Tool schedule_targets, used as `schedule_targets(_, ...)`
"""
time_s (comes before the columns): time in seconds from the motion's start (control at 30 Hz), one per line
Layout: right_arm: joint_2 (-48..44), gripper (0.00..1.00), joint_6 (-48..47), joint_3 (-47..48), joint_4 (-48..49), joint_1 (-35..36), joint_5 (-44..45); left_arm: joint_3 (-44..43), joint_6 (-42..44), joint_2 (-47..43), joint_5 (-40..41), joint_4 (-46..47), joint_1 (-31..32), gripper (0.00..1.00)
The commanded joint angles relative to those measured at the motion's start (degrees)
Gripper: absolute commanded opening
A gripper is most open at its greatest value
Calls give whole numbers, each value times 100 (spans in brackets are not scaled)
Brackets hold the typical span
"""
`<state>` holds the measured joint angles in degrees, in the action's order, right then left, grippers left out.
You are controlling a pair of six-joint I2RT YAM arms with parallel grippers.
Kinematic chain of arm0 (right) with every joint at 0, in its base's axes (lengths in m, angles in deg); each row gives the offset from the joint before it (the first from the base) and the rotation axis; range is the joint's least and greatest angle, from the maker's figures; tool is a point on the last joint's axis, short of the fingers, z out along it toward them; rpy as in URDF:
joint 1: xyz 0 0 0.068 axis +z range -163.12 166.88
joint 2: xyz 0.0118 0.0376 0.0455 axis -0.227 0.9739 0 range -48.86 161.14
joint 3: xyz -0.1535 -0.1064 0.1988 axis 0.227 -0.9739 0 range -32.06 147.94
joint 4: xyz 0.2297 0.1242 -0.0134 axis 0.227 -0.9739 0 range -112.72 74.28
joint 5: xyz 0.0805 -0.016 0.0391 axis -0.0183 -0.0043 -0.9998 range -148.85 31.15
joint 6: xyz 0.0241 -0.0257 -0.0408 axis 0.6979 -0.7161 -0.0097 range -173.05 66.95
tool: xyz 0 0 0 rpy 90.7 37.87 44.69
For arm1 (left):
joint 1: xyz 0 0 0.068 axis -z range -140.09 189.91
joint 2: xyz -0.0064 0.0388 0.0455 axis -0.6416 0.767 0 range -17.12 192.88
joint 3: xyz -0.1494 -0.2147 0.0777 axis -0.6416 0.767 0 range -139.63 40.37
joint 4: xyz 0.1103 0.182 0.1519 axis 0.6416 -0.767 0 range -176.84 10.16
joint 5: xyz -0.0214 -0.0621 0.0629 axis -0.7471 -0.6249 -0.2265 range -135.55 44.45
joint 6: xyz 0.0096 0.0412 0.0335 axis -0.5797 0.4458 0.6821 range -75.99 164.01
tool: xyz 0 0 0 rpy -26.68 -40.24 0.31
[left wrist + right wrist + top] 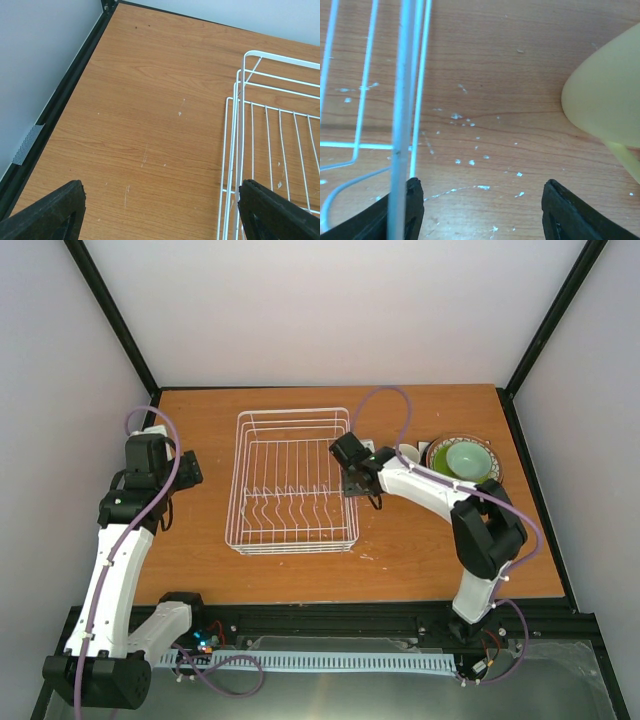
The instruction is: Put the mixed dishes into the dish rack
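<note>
A wooden table (200, 420) is seen from above, with two white robot arms mounted at its near edge. The dish rack (292, 478), a white wire basket with rows of upright prongs, is set in the middle of the table with nothing in it, so by this judgement loading has not yet begun.

The dishes are stacked at the far right, well apart from the rack. The pale mint bowl (469, 457) is nested on top, and the small lime-green plate (441, 464) shows beneath its left side. A patterned plate rim (497, 470) is seen under both, and any lower plates cannot be told apart. The stack is probably arranged with larger pieces lowest for stability.

The right gripper (480, 210) is held low over the table, between the rack's right wall and the stack. Its two black fingers (565, 212) are spread wide with nothing between them. In the right wrist view, the yellow cup (607, 95) lies just to the right of the opening and the rack's wire just to the left. This low, open pose suggests the cup is being lined up as the first item to be picked.

The left gripper (160, 215) is held above bare table left of the rack, its fingers likewise spread and empty, probably kept out of the way.
</note>
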<state>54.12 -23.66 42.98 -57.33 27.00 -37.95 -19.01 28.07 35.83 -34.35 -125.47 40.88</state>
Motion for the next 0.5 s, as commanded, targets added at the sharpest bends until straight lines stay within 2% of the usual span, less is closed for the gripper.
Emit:
schedule_targets(0.0,-630,66,-195,-25,452,40,-601,-85,110,-96,-58,170,-18,84)
schedule_targets(0.2,-1337,71,-333,68,347,40,-707,-156,109,-28,-133,172,-18,84)
schedule_targets(0.3,-1687,71,-412,133,145,30,-320,-184,109,25,-253,208,-18,82)
schedule_targets(0.37,-1850,67,-425,128,-154,-11,147,-177,118,53,-527,280,-18,81)
schedule_targets(0.47,-2141,51,-468,-329,-241,-213,500,-36,163,-31,-986,577,-18,78)
